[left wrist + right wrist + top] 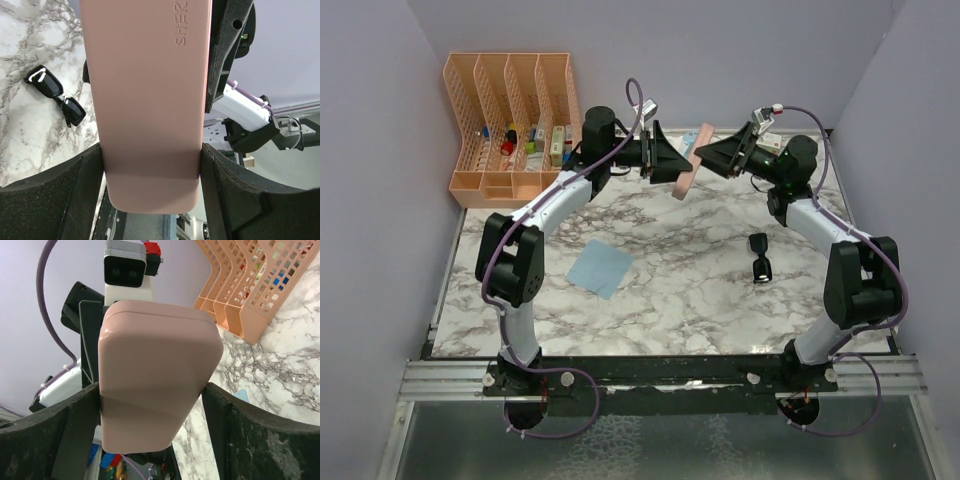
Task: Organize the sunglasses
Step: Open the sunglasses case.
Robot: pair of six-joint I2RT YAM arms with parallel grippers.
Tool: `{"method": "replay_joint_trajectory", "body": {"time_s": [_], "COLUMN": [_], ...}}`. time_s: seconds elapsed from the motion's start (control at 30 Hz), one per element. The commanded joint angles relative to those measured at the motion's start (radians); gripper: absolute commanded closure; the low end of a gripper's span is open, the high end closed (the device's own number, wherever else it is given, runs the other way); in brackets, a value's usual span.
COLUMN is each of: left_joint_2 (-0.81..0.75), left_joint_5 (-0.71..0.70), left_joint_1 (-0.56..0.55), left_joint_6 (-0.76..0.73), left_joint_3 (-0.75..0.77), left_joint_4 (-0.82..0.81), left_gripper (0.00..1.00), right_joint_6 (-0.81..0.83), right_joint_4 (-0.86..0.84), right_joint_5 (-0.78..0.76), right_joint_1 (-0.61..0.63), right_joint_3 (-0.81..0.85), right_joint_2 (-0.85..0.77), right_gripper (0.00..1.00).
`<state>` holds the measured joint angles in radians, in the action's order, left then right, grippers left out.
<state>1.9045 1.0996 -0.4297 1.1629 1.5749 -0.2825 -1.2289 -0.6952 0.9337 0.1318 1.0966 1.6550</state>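
The sunglasses (759, 258), a small black folded pair, lie on the marble table at the right; they also show in the left wrist view (55, 95). My left gripper holds the pink oblong case (686, 172) in the air over the back middle of the table. My left gripper (674, 160) is shut on one end of the case (145, 100), both fingers against its sides. My right gripper (707, 153) is closing on the other end of the case (155, 375). The case is closed, with a seam line showing near its top in the right wrist view.
A light blue square cloth (600, 267) lies flat left of centre. An orange slotted desk organizer (510, 120) with small items stands at the back left, also in the right wrist view (250, 285). Purple walls enclose the table on three sides.
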Motion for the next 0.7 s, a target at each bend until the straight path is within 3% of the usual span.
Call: {"method": "replay_joint_trajectory", "body": {"time_s": [0.0,0.07,0.2,0.37,0.67], "left_joint_2": [-0.038,-0.035,-0.029,-0.030,-0.048], "left_joint_5": [0.053,0.058,0.057,0.050,0.017], "left_joint_1": [-0.003,-0.002,0.008,0.012,0.012], "left_joint_6": [0.116,0.177,0.330,0.420,0.555], "left_joint_3": [-0.005,-0.020,-0.076,-0.111,-0.158], "left_joint_4": [-0.216,-0.273,-0.452,-0.566,-0.719], "left_gripper": [1.00,1.00,1.00,1.00,1.00], "right_joint_6": [-0.012,-0.020,-0.058,-0.148,-0.328], "right_joint_4": [-0.066,-0.078,-0.125,-0.237,-0.457], "right_joint_5": [0.005,0.004,0.012,0.013,-0.005], "right_joint_1": [0.003,0.003,0.003,0.003,0.003], "right_joint_3": [-0.010,-0.014,-0.019,-0.039,-0.085], "right_joint_2": [-0.003,-0.006,-0.001,0.021,0.076], "right_gripper": [0.20,0.24,0.48,0.97,0.99]}}
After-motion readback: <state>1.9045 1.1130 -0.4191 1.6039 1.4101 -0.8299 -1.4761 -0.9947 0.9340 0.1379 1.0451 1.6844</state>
